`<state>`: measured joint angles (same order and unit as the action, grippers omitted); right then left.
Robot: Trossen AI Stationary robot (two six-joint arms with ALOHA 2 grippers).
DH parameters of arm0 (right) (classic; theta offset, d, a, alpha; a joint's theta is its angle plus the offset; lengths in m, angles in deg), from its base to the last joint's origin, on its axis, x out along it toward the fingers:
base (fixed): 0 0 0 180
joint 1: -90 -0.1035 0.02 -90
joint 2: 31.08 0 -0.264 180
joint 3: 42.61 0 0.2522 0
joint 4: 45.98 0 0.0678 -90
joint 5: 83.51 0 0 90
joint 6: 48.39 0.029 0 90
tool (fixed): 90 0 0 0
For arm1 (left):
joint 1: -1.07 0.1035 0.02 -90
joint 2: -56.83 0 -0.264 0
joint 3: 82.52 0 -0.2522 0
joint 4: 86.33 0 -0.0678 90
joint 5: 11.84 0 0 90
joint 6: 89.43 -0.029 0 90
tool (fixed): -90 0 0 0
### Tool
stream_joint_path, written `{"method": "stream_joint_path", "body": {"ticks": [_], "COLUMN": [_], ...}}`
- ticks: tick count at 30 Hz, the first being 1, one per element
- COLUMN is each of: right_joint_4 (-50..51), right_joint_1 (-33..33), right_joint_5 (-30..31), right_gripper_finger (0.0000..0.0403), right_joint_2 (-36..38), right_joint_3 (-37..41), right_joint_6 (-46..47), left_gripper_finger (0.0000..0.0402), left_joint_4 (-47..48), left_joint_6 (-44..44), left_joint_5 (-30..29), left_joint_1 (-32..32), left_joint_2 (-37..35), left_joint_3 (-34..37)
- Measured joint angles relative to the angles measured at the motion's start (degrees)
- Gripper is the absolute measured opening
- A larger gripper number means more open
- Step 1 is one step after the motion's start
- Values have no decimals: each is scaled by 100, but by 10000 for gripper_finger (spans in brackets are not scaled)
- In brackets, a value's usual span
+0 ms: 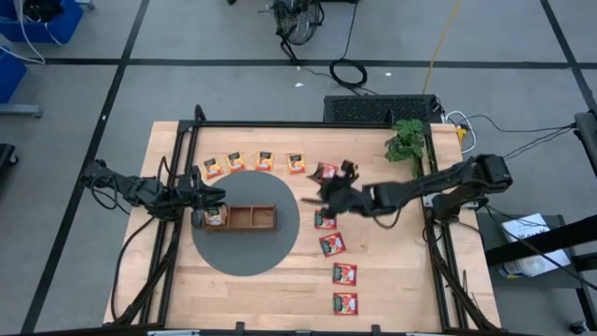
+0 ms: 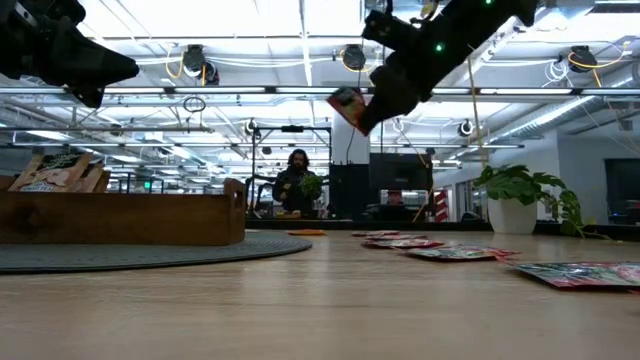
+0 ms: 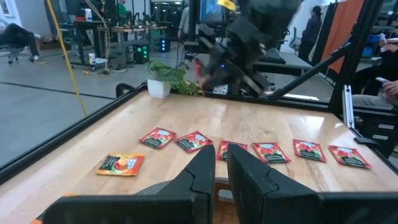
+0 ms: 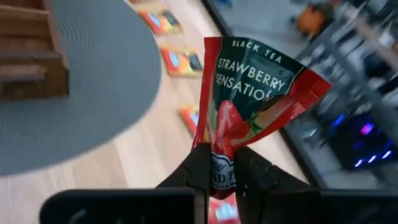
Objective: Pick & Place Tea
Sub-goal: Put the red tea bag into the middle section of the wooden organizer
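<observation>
At the left of the high view, the left gripper [image 1: 207, 207] hovers over the wooden tray's [image 1: 254, 225] left end, fingers nearly together, empty. Right of centre, the right gripper [image 4: 216, 163] pinches a red-and-green strawberry tea packet [image 4: 249, 93], crumpled, lifted above the surface [image 1: 392, 280].

My two arms are dark, jointed links with black cables looped along them. Each ends in my matte-black two-finger gripper [image 4: 217, 171], its flat fingers [image 3: 252, 177] angular and tapered. Small green indicator lights glow on my right arm's [image 2: 440, 45] housing.
</observation>
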<state>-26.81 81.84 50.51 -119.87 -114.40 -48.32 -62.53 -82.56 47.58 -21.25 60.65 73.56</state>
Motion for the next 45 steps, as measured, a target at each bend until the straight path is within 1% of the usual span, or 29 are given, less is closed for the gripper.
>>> {"method": "stream_joint_path", "body": {"ticks": [3, 5, 7, 10, 14, 18, 20, 23, 29, 35, 37, 39, 41, 45], "right_joint_4": [-1063, -1853, -2426, -2791, -3238, -3795, -3901, -3894, -3857, -3856, -3861, -3861, -3861, -3865], "right_joint_1": [-221, -289, -328, -357, -359, -344, -344, -346, -247, -219, -219, -217, -202, -151], "right_joint_5": [91, 91, 93, 93, 52, -518, -662, -659, -661, -677, -678, -678, -726, -993], "right_gripper_finger": [30, 30, 30, 30, 30, 30, 30, 30, 30, 30, 30, 30, 30, 30], "right_joint_2": [-255, -446, -676, -905, -1064, -1243, -1329, -1426, -1430, -1430, -1430, -1429, -1428, -1428], "right_joint_3": [123, 209, 271, 280, 280, 243, 187, 149, 141, 141, 141, 141, 141, 141], "right_joint_6": [-343, -636, -984, -1255, -1346, -1543, -1667, -1870, -1922, -1922, -1922, -1922, -1922, -1791], "left_gripper_finger": [47, 47, 47, 47, 47, 47, 47, 47, 47, 47, 47, 47, 47, 47], "left_joint_4": [-110, -505, -811, -1128, -1251, -1430, -1668, -1804, -1768, -1764, -1770, -1773, -1792, -2331], "left_joint_6": [64, 183, 201, 211, 213, 221, 244, 244, 242, 36, -35, 92, 387, 638], "left_joint_5": [0, -3, -5, -5, -5, -5, -57, -62, -62, -122, -280, -531, -632, -606], "left_joint_1": [0, -1, -1, -1, -1, 1, 4, 6, 6, 6, 7, 32, 96, 334], "left_joint_2": [3, 1, -2, 0, 0, 2, -2, -1, 0, 0, 36, 203, 470, 1424], "left_joint_3": [0, -1, -2, -2, -2, 0, -2, -2, -2, -2, -2, -2, -2, -2]}}
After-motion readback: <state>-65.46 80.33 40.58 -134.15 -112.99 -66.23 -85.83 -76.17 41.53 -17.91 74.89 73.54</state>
